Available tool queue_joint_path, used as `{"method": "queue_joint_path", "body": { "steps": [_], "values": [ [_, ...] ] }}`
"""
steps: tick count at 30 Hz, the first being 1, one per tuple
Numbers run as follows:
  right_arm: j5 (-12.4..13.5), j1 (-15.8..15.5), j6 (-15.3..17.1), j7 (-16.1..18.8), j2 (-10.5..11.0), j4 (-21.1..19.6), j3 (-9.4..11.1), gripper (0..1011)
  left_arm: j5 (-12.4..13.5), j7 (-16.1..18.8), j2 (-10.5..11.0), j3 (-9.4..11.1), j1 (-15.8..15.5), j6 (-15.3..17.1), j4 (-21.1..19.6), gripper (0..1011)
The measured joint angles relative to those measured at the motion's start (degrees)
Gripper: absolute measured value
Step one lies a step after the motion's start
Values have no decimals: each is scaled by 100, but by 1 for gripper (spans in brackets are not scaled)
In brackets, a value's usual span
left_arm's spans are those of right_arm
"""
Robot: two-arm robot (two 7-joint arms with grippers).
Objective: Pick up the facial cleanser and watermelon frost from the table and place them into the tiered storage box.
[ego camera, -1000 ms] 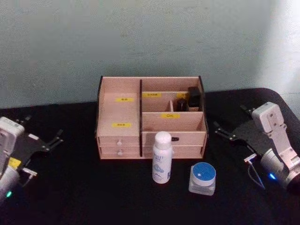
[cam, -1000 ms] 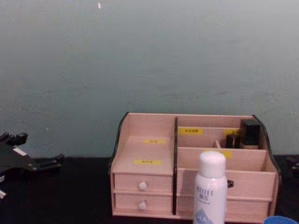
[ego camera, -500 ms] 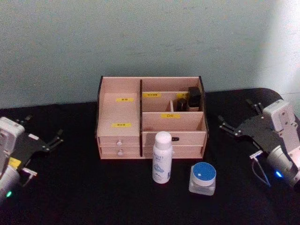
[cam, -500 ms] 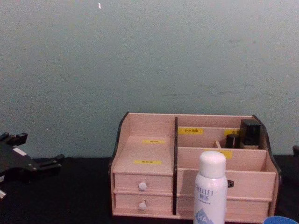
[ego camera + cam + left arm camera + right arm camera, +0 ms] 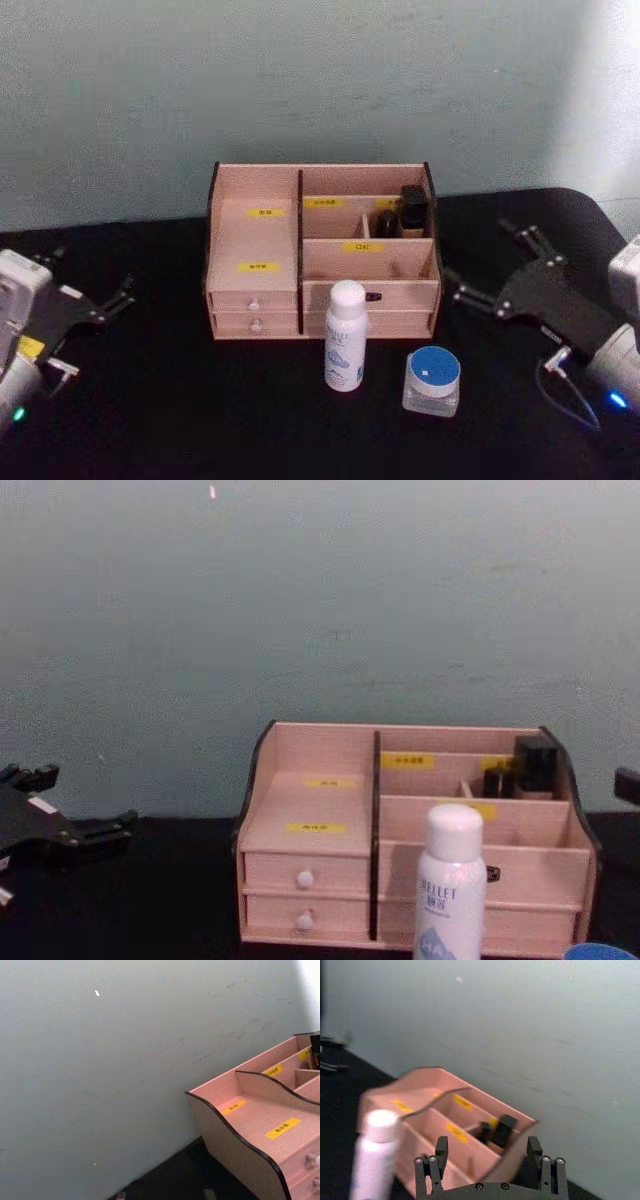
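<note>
So, nearest, the watermelon frost (image 5: pixel 432 380) sits on the black worktop (image 5: pixel 180 400) with the facial cleanser (image 5: pixel 346 335) upright just beside it. Both are ungrasped before the tiered storage box (image 5: pixel 255 240). Right end effector (image 5: pixel 484 262) is spread wide and points their way, probably for the jar. Left end effector (image 5: pixel 90 272) is open, parked aside.

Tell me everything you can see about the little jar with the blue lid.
The watermelon frost is a squat, clear, frosted-looking jar with a flat bright blue lid. It stands upright on the black table, in front of the tiered storage box, right of the facial cleanser and apart from it. Nothing else touches it.
</note>
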Motion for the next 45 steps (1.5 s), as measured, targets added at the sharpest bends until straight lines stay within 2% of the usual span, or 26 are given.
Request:
{"method": "queue_joint_path", "body": {
  "steps": [10, 14, 17, 19, 28, 37, 45],
  "values": [
    [351, -157, -105, 1040, 284, -217, -91, 1003, 0, 0, 0, 0, 0, 0, 0, 1001],
    [466, -99, 53, 1439, 298, -203, -193, 1002, 0, 0, 0, 0, 0, 0, 0, 1001],
    [491, -46, 167, 1568, 261, -167, -243, 1002, 0, 0, 0, 0, 0, 0, 0, 1001],
    [549, 39, 330, 1733, 180, -95, -305, 1002, 0, 0, 0, 0, 0, 0, 0, 1001],
    [586, 326, 747, 1986, -150, 218, -467, 1002, 0, 0, 0, 0, 0, 0, 0, 1001],
    [374, 654, 1078, 2004, -522, 546, -571, 1003, 0, 0, 0, 0, 0, 0, 0, 1001],
    [254, 836, 1218, 2104, -729, 773, -645, 1002, 0, 0, 0, 0, 0, 0, 0, 1001]
  ]
}}
